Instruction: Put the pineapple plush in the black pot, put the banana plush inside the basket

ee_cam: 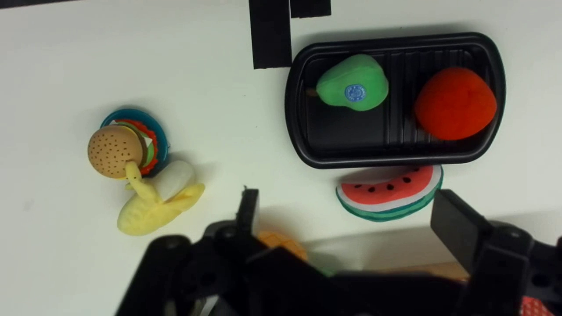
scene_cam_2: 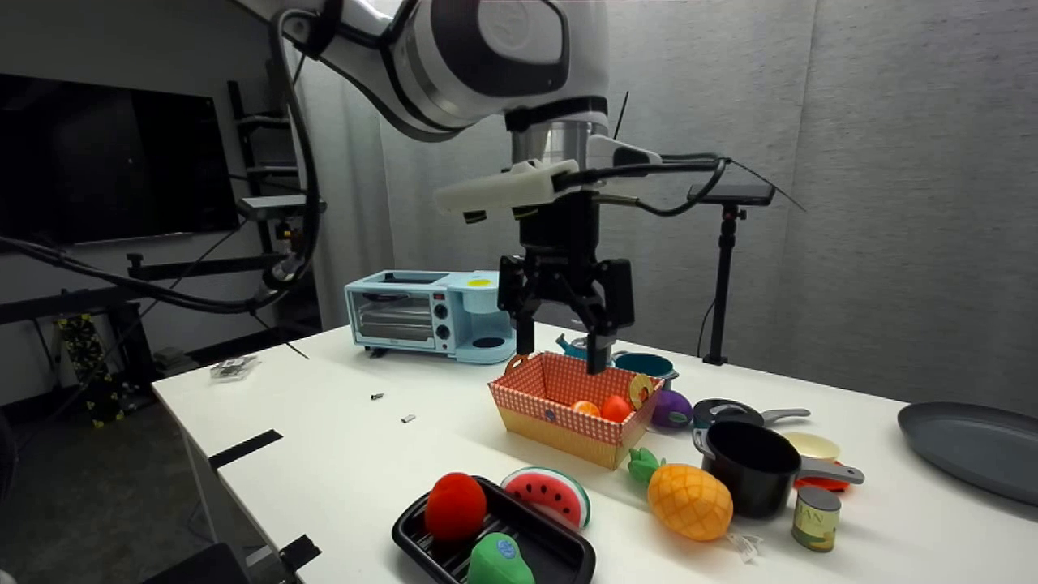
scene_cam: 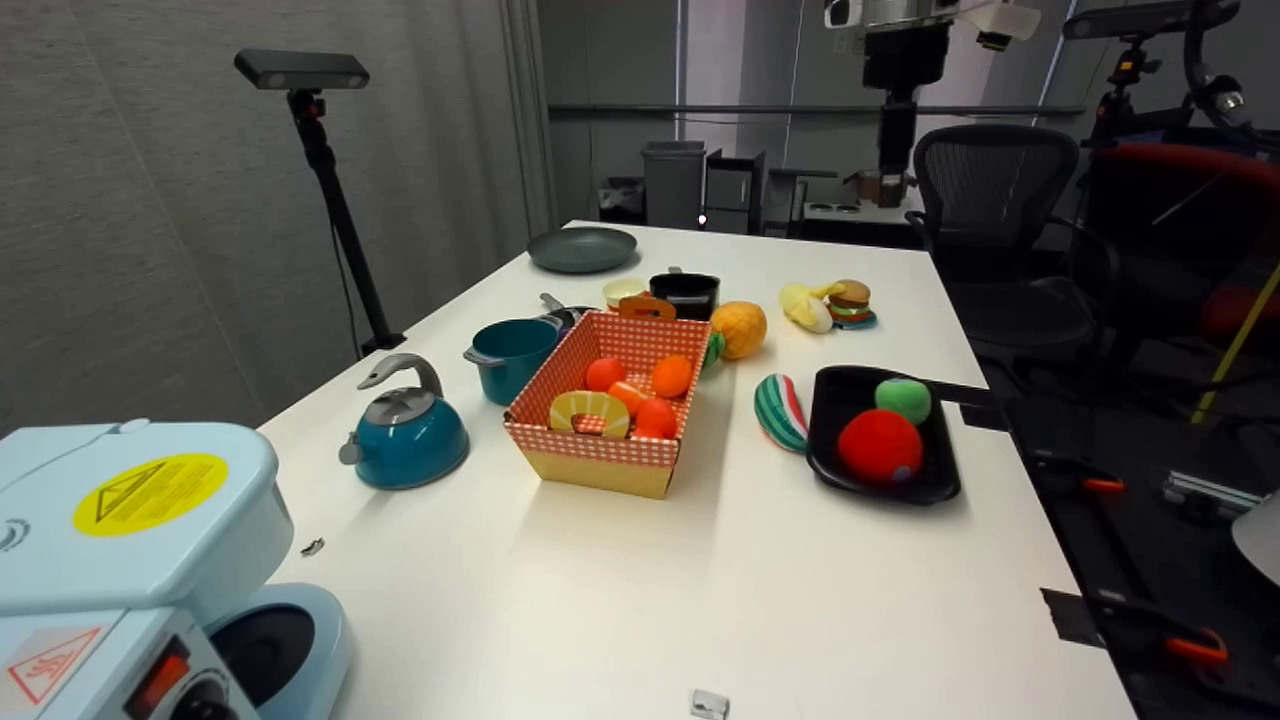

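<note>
Pale yellow, the banana plush (ee_cam: 153, 208) lies left of the wide-spread claw (ee_cam: 351, 213) in the wrist view; the claw partly hides the pineapple plush (ee_cam: 282, 242).

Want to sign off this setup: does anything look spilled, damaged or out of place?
Two small silvery scraps lie loose on the table; they look like stray litter, though I can't tell what they are. In the wrist view, the banana plush untidily overlaps the burger. No spill or damage shows.
</note>
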Controlling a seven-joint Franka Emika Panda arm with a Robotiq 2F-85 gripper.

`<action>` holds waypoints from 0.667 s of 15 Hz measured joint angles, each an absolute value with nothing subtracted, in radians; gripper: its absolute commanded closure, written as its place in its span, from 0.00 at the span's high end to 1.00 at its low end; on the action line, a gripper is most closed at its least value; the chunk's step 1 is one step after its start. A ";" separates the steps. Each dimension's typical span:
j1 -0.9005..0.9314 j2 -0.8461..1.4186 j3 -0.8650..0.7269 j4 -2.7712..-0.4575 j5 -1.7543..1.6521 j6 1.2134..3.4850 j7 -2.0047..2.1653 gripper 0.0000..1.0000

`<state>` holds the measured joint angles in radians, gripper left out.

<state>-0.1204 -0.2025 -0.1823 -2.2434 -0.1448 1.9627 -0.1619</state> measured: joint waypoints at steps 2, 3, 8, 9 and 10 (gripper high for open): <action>-0.123 -0.144 -0.182 -2.206 -0.141 1.991 -0.144 1.00; -0.124 -0.113 -0.182 -2.186 -0.137 2.007 -0.136 1.00; -0.126 0.045 -0.182 -2.077 -0.101 2.074 -0.101 1.00; -0.127 0.076 -0.182 -2.054 -0.087 2.084 -0.096 1.00; -0.129 0.106 -0.182 -2.030 -0.074 2.090 -0.093 1.00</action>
